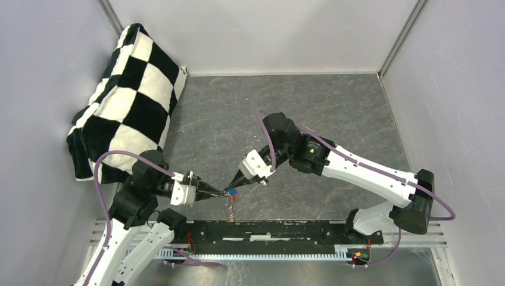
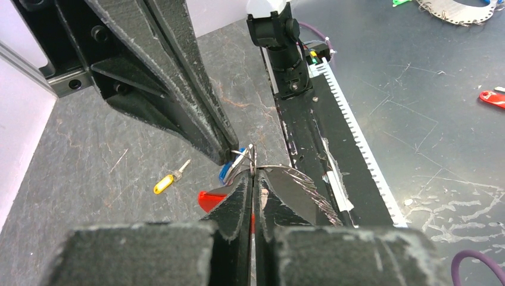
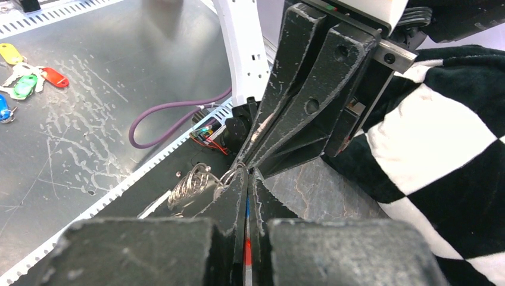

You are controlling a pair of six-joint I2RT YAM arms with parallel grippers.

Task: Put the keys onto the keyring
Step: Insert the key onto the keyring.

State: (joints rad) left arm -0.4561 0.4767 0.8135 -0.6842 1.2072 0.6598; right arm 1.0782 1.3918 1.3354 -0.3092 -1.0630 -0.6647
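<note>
1. Top view: the left gripper and the right gripper meet tip to tip over the near part of the counter. Both sets of jaws look pressed together. The blue-capped key and the red-capped key sit just under the meeting tips. Only this view shows both arms whole. A checkered cloth lies well behind the left jaws.

2. Left wrist view: its jaws are together, and thin wire loops stand at their tips. The red key cap shows as a red crescent just left of the jaws, with red also in the slit between them; I cannot tell whether it is clamped. The blue cap is at the tip of the right jaws. Only here does the yellow-capped key appear, flat on the counter, left of both jaws and apart from them.

3. Right wrist view: its jaws are together, and the slit shows a blue sliver above a red one. The wire loops show as a coil just left of the tips. Tagged keys lie far to the left, on a lower metal surface.
</note>
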